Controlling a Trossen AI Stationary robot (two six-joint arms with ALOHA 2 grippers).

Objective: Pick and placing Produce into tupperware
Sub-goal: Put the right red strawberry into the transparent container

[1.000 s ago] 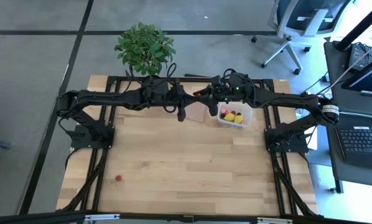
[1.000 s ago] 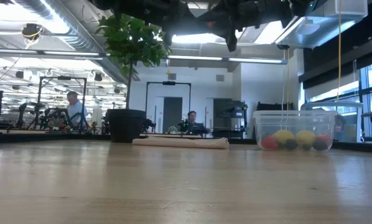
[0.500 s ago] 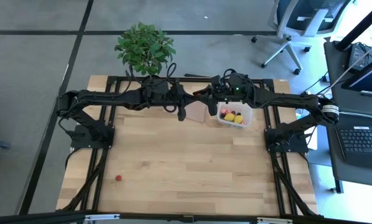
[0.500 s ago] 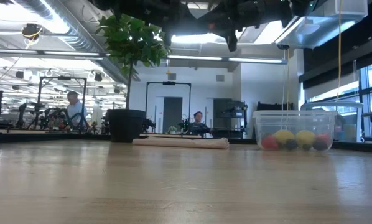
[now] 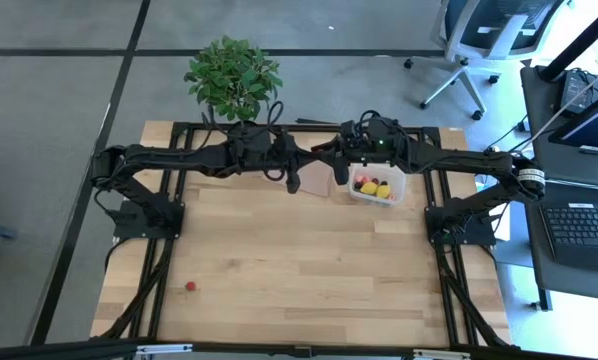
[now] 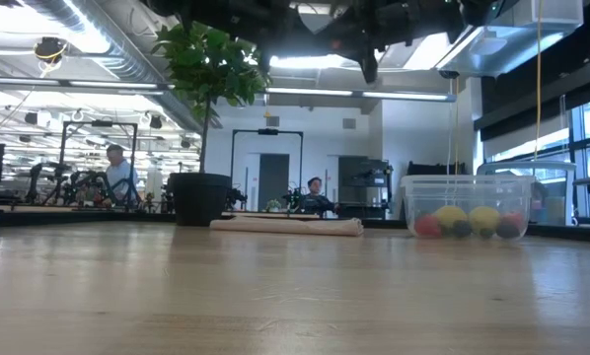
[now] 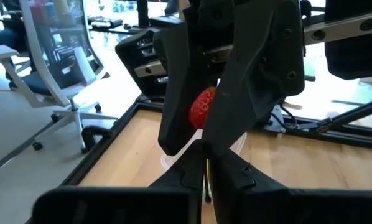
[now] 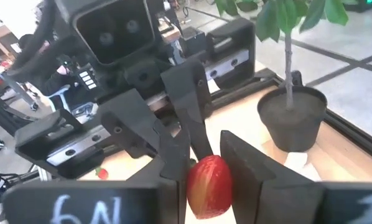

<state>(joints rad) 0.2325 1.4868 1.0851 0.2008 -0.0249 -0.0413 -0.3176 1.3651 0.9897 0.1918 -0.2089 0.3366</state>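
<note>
The right gripper [image 8: 206, 186], jaws pinching a red strawberry [image 8: 208, 185], hangs just beside the tupperware [image 5: 378, 188]; the left gripper [image 5: 292, 186], jaws pressed together, waits near it; next, carry it over the tub and release.

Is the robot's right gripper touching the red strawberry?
Touching. The right wrist view shows the right gripper with a finger pressed against each side of the red strawberry, no gap showing.
</note>
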